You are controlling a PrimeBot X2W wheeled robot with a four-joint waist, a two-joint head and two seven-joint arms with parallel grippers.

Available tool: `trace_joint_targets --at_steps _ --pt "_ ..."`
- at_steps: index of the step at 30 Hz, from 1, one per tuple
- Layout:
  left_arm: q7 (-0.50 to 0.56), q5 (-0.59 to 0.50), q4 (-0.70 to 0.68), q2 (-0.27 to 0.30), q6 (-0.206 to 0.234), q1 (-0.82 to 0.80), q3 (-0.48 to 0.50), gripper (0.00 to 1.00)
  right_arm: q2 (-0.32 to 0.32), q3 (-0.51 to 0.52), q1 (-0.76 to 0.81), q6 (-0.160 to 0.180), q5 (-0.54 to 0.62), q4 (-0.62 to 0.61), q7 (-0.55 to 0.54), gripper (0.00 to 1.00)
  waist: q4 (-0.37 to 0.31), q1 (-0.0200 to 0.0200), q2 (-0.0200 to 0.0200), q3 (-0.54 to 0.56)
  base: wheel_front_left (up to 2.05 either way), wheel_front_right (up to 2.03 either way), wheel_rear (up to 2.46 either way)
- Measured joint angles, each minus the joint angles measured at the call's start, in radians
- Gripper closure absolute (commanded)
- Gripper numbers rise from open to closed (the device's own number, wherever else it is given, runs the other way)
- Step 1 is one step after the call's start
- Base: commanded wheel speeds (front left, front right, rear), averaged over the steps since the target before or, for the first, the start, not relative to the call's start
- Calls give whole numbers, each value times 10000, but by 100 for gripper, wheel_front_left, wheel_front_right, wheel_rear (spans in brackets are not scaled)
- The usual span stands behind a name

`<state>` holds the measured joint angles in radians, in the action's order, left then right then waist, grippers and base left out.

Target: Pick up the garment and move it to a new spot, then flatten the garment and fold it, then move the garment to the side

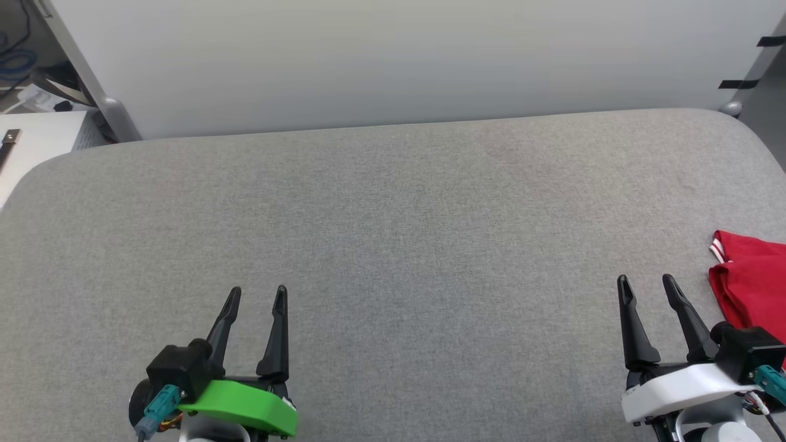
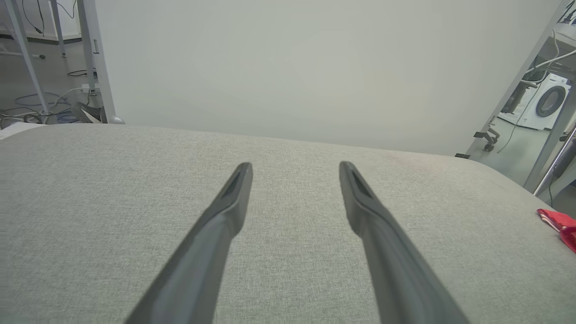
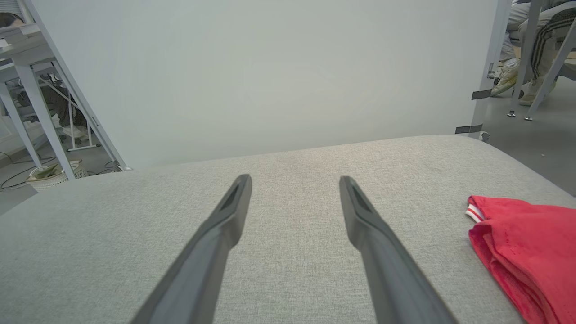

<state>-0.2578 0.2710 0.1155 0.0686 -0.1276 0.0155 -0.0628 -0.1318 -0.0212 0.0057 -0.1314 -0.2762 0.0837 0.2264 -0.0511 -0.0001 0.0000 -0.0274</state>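
Garment (image 1: 752, 288) count is one: a red piece lying in a folded bundle at the right side of the grey fabric-covered bench (image 1: 393, 202), with the head view's right border cutting it off. A short strip of red-and-white striped trim shows at its far left corner, and in the right wrist view the garment (image 3: 526, 243) shows stacked layers along its near left edge. There are two tools, each with two long dark fingers. The left tool (image 1: 258, 291) hovers at the near left of the bench with its fingers apart and nothing between them, as its own wrist view confirms (image 2: 295, 165). The right tool (image 1: 646, 279) stands at the near right, just beside the garment on its left. It does not touch the cloth, and its fingers are likewise spread around nothing (image 3: 295, 177). The whole middle and left of the one bench is bare grey fabric, giving wide open room between the two tools and beyond them. Its far edge runs along a plain white panel (image 1: 393, 55), and both far corners are rounded. From the left wrist view, the garment (image 2: 560, 222) is a small red patch at the far right edge.
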Motion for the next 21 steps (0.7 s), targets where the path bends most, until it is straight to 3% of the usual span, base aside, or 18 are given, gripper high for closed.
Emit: trace_joint_targets --at_steps 21 --pt "0 77 201 -61 0 59 -205 0 -6 -157 -24 0 -8 194 165 0 118 0 0 -26 0 0 0"
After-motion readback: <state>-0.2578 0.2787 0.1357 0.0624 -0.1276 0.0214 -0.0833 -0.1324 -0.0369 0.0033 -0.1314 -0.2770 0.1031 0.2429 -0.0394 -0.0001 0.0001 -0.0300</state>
